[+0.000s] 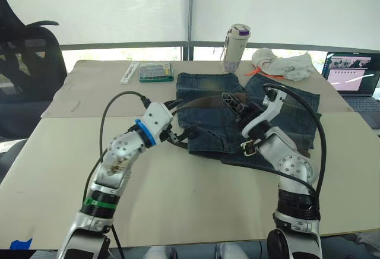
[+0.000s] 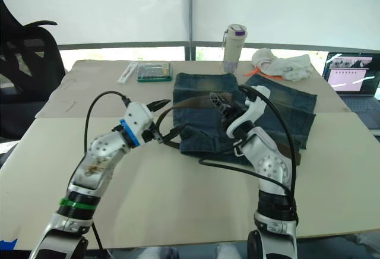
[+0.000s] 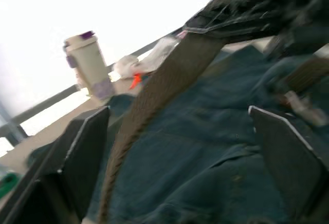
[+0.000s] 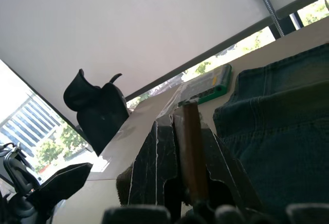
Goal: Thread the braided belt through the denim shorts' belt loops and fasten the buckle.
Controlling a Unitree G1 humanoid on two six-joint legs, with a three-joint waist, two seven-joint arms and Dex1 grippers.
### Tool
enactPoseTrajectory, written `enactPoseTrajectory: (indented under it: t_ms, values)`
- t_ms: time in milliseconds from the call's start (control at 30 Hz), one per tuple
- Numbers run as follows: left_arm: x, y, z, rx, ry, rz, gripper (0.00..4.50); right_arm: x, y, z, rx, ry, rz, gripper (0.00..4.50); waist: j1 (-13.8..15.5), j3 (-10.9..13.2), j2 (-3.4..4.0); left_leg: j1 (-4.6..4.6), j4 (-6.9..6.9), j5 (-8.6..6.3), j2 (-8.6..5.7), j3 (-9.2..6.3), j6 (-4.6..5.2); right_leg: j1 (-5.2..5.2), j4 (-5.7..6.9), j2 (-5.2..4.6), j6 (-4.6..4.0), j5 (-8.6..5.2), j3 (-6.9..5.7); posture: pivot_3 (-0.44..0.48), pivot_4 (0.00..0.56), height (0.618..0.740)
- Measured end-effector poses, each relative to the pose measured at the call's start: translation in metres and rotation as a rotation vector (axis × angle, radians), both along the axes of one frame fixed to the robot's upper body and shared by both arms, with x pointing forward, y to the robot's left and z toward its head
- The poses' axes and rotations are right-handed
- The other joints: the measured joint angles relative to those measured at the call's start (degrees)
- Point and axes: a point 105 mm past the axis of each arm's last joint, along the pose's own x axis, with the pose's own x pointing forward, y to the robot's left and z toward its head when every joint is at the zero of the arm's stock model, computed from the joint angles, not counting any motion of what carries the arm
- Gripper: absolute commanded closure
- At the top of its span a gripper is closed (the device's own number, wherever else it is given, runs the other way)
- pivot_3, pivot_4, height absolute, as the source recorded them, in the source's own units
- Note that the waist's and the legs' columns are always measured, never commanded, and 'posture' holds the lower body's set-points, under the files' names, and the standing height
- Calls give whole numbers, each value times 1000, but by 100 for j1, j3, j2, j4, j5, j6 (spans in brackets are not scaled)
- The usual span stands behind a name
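Slippage is the risk: right gripper (image 1: 233, 103) pinches the braided belt (image 1: 199, 103) over the denim shorts (image 1: 208, 128) (left gripper (image 1: 180, 119) gapes empty), so tugging could bunch fabric.

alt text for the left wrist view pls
The braided belt arcs above the denim shorts, running between the open left gripper fingers without touching them. Behind stand a white bottle with a purple lid and a bright window.

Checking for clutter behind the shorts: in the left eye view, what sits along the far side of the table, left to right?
White strip → green box → bottle with purple lid → white cloth → laptop.
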Motion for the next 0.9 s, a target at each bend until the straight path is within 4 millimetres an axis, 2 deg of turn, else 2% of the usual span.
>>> enactPoseTrajectory:
  t_ms: [167,233,333,533,667,833,900]
  values:
    - [-18,-15,3,-135,204,-160,29,1,2,-1,14,1,-1,4500,12,0,0,1,5,0,-2,-4,1,7,-2,0,1,-1,0,0,150,737]
    - [-20,-20,6,-278,354,-217,29,0,2,0,24,-2,6,4500,10,0,0,3,5,0,-1,-7,1,8,-1,1,1,-1,3,0,150,737]
    - [-17,-28,11,-471,535,-280,29,-3,6,4,47,-15,38,4500,10,0,0,3,6,0,-1,-11,1,11,-2,5,1,-1,3,0,150,737]
    - [0,-23,3,-644,763,-281,29,-12,12,15,121,-34,120,4500,2,0,0,7,5,5,0,-11,-6,11,-4,21,1,-1,12,0,150,737]
    - [1,-28,3,-692,805,-325,29,-21,22,22,174,-40,199,4500,16,0,0,4,5,5,-1,-11,-7,12,-8,21,0,0,13,0,150,737]
    - [3,-35,19,-744,782,-384,29,-33,34,22,176,-34,275,4500,20,0,0,4,6,5,-2,-12,-6,15,-9,22,0,0,15,0,150,737]
    - [5,-34,25,-782,777,-399,600,-33,34,19,182,-18,275,4500,13,0,0,5,5,5,-2,-12,-6,14,-9,23,0,0,17,0,150,737]
